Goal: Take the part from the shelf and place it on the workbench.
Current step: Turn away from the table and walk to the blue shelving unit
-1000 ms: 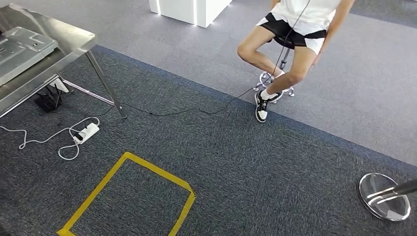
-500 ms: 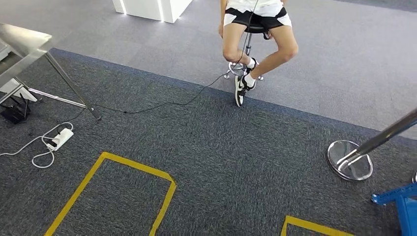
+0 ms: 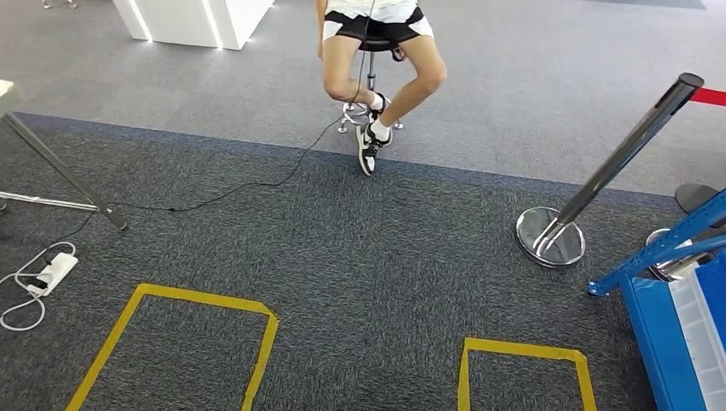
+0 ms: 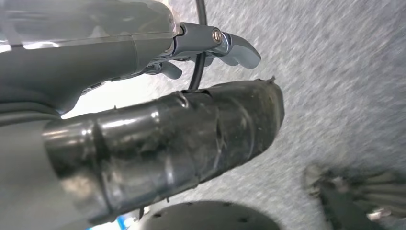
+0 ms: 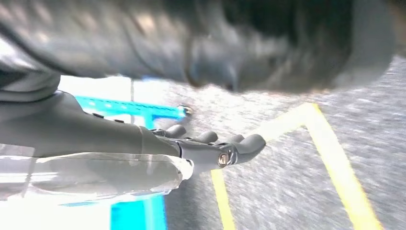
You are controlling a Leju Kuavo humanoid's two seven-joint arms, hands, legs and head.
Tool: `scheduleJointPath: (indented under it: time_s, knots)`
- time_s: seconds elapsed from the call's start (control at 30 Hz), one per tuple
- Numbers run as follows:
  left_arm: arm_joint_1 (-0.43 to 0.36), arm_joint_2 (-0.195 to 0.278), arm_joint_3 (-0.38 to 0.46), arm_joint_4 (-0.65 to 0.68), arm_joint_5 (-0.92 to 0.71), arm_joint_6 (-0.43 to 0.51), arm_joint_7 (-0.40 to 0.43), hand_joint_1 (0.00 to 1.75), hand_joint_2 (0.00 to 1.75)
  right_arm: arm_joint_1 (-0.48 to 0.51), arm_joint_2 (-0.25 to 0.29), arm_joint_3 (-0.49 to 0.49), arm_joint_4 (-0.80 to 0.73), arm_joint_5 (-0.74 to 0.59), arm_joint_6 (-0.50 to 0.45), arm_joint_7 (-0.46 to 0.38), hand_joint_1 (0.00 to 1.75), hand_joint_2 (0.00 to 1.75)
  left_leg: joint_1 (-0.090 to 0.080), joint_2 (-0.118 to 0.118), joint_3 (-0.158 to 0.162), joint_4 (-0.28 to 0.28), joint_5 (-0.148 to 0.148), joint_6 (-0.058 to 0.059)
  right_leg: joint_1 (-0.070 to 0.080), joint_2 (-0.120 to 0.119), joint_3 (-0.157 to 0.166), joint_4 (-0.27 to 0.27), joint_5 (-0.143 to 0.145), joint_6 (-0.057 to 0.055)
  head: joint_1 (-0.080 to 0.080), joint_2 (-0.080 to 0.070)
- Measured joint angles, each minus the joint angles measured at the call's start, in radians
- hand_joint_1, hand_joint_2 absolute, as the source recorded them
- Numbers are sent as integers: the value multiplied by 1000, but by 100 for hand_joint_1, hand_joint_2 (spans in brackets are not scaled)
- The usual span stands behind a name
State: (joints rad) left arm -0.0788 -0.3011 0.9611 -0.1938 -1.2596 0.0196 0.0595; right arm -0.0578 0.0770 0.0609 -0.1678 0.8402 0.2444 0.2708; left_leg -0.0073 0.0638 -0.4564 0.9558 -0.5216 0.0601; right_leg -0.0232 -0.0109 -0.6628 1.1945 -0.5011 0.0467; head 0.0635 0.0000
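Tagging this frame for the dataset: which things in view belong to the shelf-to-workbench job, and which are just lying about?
Job:
- blue shelf, at the right edge
- workbench leg, at the left edge
- left robot hand and right robot hand, both holding nothing

Lying about:
- seated person on a stool
- chrome barrier post
- white power strip
- black cable
- yellow tape outlines

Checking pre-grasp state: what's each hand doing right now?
Left hand: open, holding nothing.
Right hand: open, holding nothing.
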Motion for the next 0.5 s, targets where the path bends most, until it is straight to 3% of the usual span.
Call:
scheduleJointPath:
  time_s: [0.03,0.1,0.2,0.27,0.33,0.4,0.43,0.47,0.5]
  knots:
    - [-1,0,4,0,6,10,-12,0,0,-1,-1,2,0,0,9,-2,0,0,2,8,-4,9,-4,-7,-2,-17,46,-68,13,6,1,0]
    - [-5,0,16,0,18,16,-28,0,0,-3,-1,2,0,-2,24,-1,0,0,1,21,-12,28,-13,-22,-1,-37,96,-152,24,-2,-1,0]
    - [-10,-1,26,0,28,-5,-32,0,0,-1,-1,2,0,-4,31,13,0,0,3,32,-14,37,-18,-38,6,-22,92,-158,23,-33,-2,0]
    - [-10,-4,31,0,32,-37,-27,0,0,-1,-1,2,0,-8,30,18,0,0,9,6,-29,74,-48,-49,8,-9,88,-162,28,-50,-2,0]
    - [-9,-5,37,0,33,-72,-16,0,0,-3,-1,0,0,-18,23,26,0,0,12,-34,-83,187,-112,-52,11,5,81,-163,33,-61,-2,0]
    - [-6,-7,42,0,27,-97,-3,0,0,-3,-1,-5,0,-34,10,37,0,0,12,-51,-147,311,-155,-49,18,25,75,-163,37,-67,-2,0]
    - [-4,-7,43,0,21,-107,3,0,0,-2,-1,-9,0,-43,5,42,0,0,12,-54,-161,333,-150,-45,22,37,74,-162,38,-69,-2,0]
    - [-3,-8,43,0,12,-115,9,0,0,-1,-1,-15,0,-53,1,46,0,0,11,-57,-156,316,-125,-39,26,49,74,-162,39,-70,-2,0]
    - [-2,-8,43,0,2,-120,14,0,0,0,-1,-23,0,-64,-4,50,0,0,9,-64,-134,262,-86,-32,28,62,75,-161,39,-71,-2,0]
